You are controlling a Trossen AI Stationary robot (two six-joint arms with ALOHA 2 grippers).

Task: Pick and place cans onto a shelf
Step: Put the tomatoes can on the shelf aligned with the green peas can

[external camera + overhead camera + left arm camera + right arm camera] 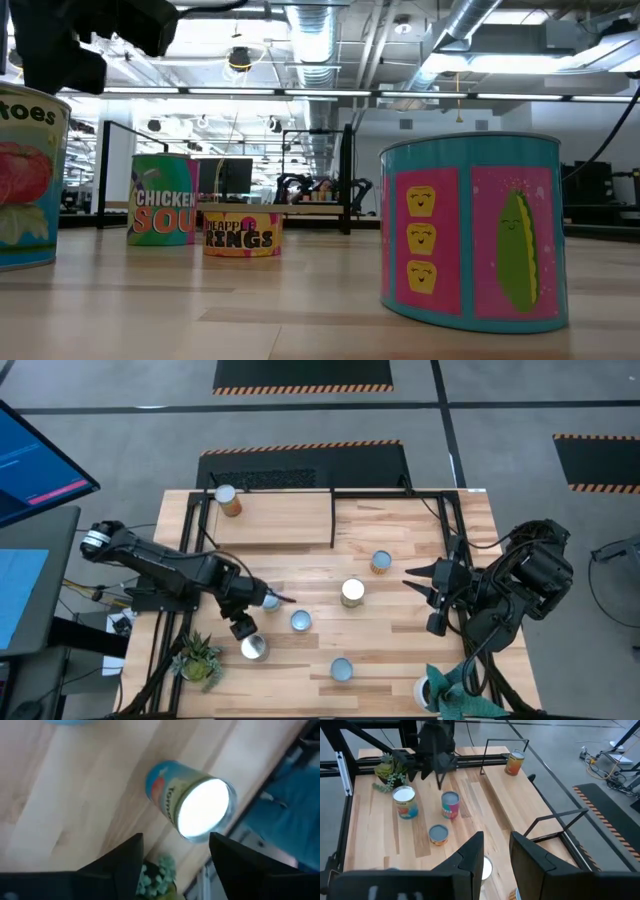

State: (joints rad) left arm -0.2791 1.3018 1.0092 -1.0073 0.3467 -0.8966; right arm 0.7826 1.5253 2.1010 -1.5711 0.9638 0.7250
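Several cans stand upright on the wooden table [400,650]. A tomato can with a silver top [254,648] [192,805] [406,802] stands near the front left. My left gripper [245,628] [175,855] hovers above it, open, fingers pointing steeply down, nothing between them. Other cans: a pale blue-topped one [268,600], another [301,621], a silver-topped one [352,591], and one [381,562] farther back. One orange can [228,500] [515,762] stands on the shelf [275,518] at the far side. My right gripper [420,582] [496,855] waits raised at the right, open.
A potted plant [197,658] stands at the near left corner beside the tomato can, and a teal cloth lies [450,690] at the near right. A further can [341,669] sits near the front edge. The shelf's black frame [333,520] rises at the far side.
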